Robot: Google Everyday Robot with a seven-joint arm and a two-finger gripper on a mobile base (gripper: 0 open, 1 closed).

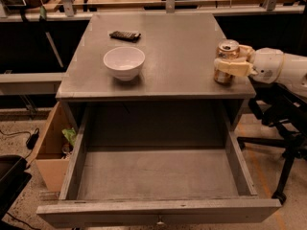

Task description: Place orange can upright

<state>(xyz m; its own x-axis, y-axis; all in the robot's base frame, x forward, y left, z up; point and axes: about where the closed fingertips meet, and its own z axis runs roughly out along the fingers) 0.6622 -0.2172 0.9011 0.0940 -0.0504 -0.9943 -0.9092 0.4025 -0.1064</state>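
Observation:
The orange can (pixel 225 65) stands upright near the right front corner of the grey table top (pixel 182 56), silver top with pull tab facing up. My gripper (pixel 234 60) comes in from the right on a white arm and is shut on the can, one cream finger (pixel 234 67) across its front side and the other behind it. The can's base is at the table surface; I cannot tell whether it rests on it.
A white bowl (pixel 123 63) sits at the table's front left. A dark remote-like object (pixel 125 35) lies behind it. An open, bare drawer (pixel 156 176) extends toward me below the top. A cardboard box (pixel 50 147) stands at the left, a chair base (pixel 283 143) at the right.

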